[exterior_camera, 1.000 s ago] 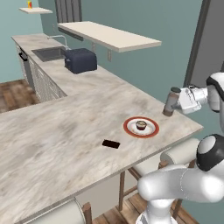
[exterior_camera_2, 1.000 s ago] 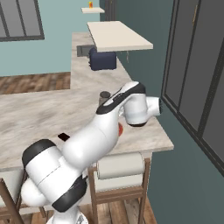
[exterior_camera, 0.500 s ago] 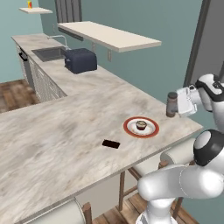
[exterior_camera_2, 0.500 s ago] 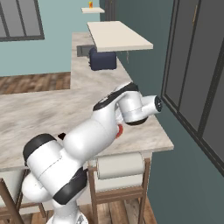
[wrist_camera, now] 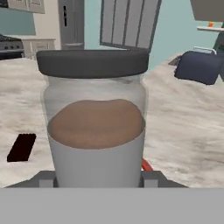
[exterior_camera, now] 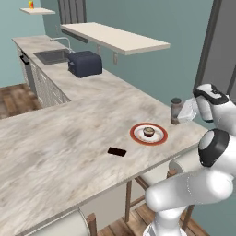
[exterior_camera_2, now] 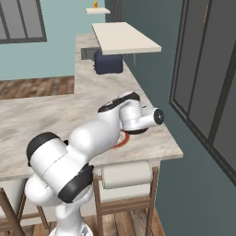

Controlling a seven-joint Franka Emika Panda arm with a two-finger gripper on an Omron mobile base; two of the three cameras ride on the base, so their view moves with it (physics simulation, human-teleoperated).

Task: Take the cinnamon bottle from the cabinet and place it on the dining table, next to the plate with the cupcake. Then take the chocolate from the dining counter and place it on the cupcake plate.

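Dining table (exterior_camera: 69,133): red-rimmed plate (exterior_camera: 148,134) near its right edge carries the cupcake (exterior_camera: 148,132). Chocolate (exterior_camera: 117,151) lies left of it. Cinnamon bottle (exterior_camera: 175,110), brown powder inside, now lower beside the plate, pinched upright by the gripper (exterior_camera: 184,112).

Teal walls (exterior_camera: 184,27) close the kitchen on the far and right sides, with tall dark-framed windows (exterior_camera_2: 207,78) along the right wall. The floor (exterior_camera_2: 41,87) is brown wood planks, and wooden-legged stools (exterior_camera_2: 124,184) with pale seats stand tucked at the near edge of the counter. Further along sit a dark blue toaster (exterior_camera: 85,63) and a sink (exterior_camera: 53,56) with a tap, and a small high shelf (exterior_camera: 33,10) hangs on the far wall.
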